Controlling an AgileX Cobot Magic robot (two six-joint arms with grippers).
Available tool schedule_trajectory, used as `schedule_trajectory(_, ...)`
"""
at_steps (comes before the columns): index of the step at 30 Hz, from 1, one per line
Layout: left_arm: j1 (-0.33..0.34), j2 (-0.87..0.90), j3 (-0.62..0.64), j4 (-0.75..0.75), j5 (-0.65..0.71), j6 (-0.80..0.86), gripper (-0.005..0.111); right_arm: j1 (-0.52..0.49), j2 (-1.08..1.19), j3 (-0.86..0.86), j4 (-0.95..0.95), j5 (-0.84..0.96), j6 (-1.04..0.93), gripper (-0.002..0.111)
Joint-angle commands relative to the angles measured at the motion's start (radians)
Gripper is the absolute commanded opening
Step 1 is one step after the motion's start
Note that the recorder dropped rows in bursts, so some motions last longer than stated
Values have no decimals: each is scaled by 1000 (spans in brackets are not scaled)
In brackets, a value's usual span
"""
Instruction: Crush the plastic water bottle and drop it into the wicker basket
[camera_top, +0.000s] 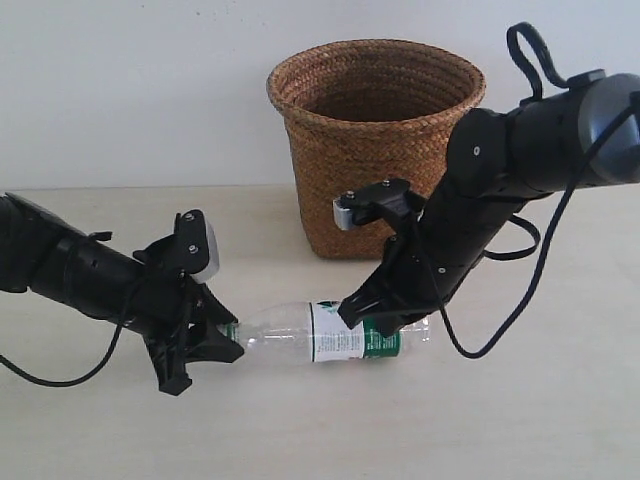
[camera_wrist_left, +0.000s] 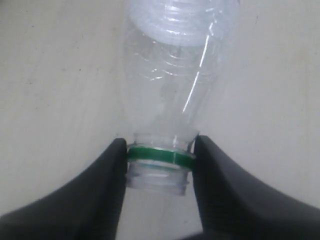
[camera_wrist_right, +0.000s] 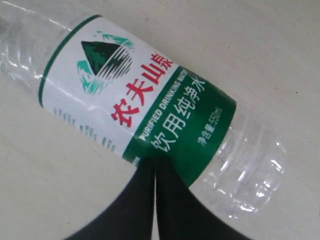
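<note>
The plastic water bottle (camera_top: 320, 335) lies on its side on the pale table, neck pointing left, its body still round. My left gripper (camera_top: 228, 337) is shut on the neck; in the left wrist view the fingers (camera_wrist_left: 112, 165) clamp the green ring (camera_wrist_left: 160, 155) of the bottle (camera_wrist_left: 175, 75), whose threaded mouth shows no cap. My right gripper (camera_top: 372, 322) is shut, its joined tips pressing on the green part of the label (camera_wrist_right: 145, 95), with nothing between them (camera_wrist_right: 155, 167). The wicker basket (camera_top: 370, 190) stands upright behind the bottle.
A white wall rises close behind the basket. Black cables (camera_top: 500, 320) hang in loops from the right arm. Bare tabletop (camera_top: 320, 430) lies in front of the bottle.
</note>
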Motion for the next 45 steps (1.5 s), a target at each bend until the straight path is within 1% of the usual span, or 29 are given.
schedule_trajectory(1, 1, -7, -4, -13, 12, 5, 4, 1, 24, 2, -6, -14, -9, 0)
schedule_trajectory(8, 1, -7, -4, -10, 41, 5, 4, 1, 19, -29, -8, -23, -9, 0)
schedule_trajectory(15, 1, -7, -4, -2, 43, 5, 4, 1, 19, -91, -8, 24, -11, 0)
schedule_trajectory(22, 1, -7, -4, -2, 41, 5, 4, 1, 37, -92, -10, 40, -13, 0)
schedule_trajectory(36, 1, -7, -4, -2, 38, 5, 4, 1, 131, -90, -10, 74, -16, 0)
schedule_trajectory(45, 1, -7, -4, -2, 38, 5, 4, 1, 241, -90, -12, 78, -32, 0)
